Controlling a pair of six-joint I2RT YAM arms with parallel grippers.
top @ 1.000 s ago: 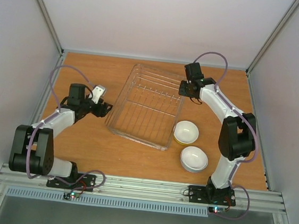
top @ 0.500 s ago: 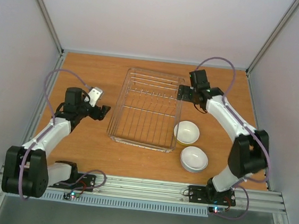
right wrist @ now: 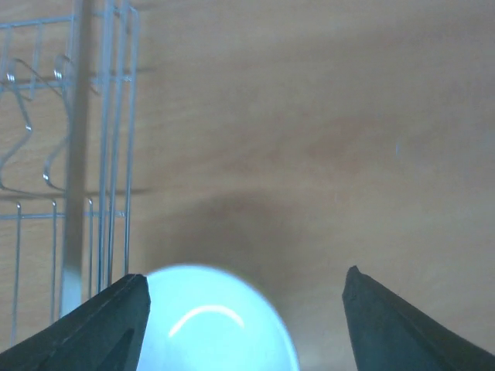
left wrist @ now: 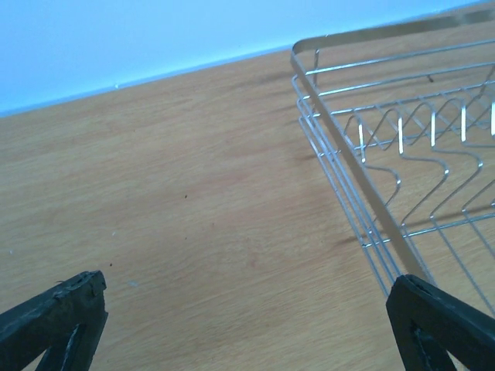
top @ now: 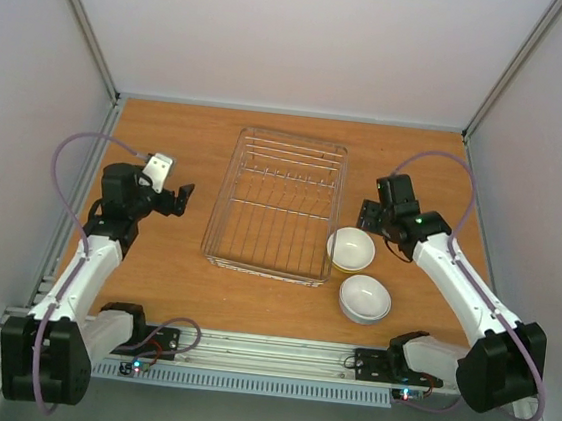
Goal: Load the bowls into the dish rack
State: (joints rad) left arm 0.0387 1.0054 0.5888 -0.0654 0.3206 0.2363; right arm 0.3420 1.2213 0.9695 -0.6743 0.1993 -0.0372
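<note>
The silver wire dish rack [top: 276, 205] lies empty mid-table; its rim shows in the left wrist view [left wrist: 340, 127] and the right wrist view [right wrist: 77, 154]. Right of it a white bowl [top: 351, 247] sits nested in a yellowish one, whose rim [top: 334, 265] peeks out. A second white bowl [top: 364, 298] lies nearer the front. My right gripper [top: 369, 218] hovers open just behind the first bowl [right wrist: 216, 325], which appears below its jaws [right wrist: 246, 274]. My left gripper [top: 180, 200] is open over bare wood [left wrist: 247, 282], left of the rack.
Wooden table [top: 154, 268] enclosed by pale walls on three sides. An aluminium rail [top: 266, 350] with both arm bases runs along the near edge. Cables loop above each arm.
The rack has been straightened and both grippers have come off it. The left arm drew back left; the right arm swung toward the front, to just behind the nested bowls, and opened.
</note>
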